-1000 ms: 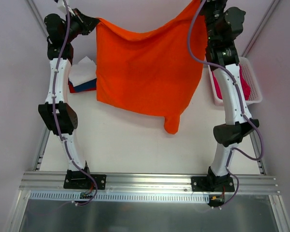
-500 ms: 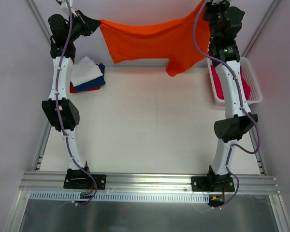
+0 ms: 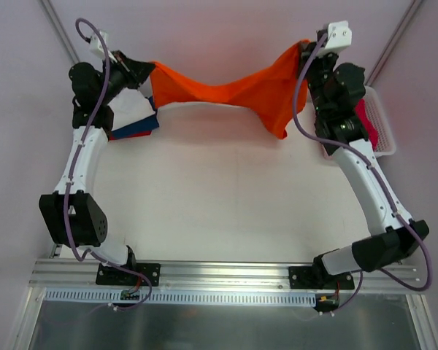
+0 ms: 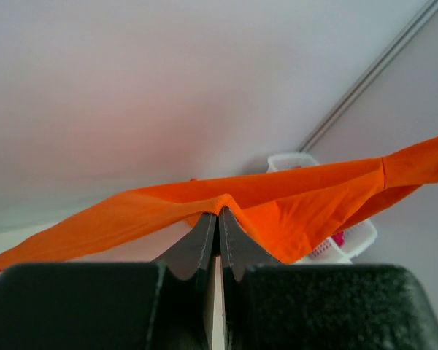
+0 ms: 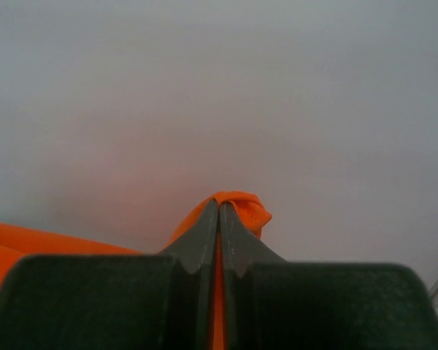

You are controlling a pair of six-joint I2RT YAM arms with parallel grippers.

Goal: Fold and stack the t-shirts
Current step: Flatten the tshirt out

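The bright orange t-shirt (image 3: pixel 233 91) hangs stretched in the air between my two grippers at the far side of the table. My left gripper (image 3: pixel 147 73) is shut on its left corner, seen in the left wrist view (image 4: pixel 219 211) with the cloth (image 4: pixel 306 197) running off to the right. My right gripper (image 3: pixel 304 49) is shut on its right corner (image 5: pixel 237 203). A sleeve end droops at the right (image 3: pixel 279 124). Folded white, navy and red shirts (image 3: pixel 135 120) lie stacked under my left gripper. The magenta-pink shirt (image 3: pixel 366 120) lies in the basket, mostly hidden by my right arm.
The white mesh basket (image 3: pixel 383 142) stands at the far right edge, and shows in the left wrist view (image 4: pixel 347 237). A pale back wall stands close behind both grippers. Bare white tabletop (image 3: pixel 226 197) lies between the arms.
Both grippers have moved away from the far wall and lower with the orange shirt. The cloth, earlier hanging wide over the table, is now a narrow sagging band at the back.
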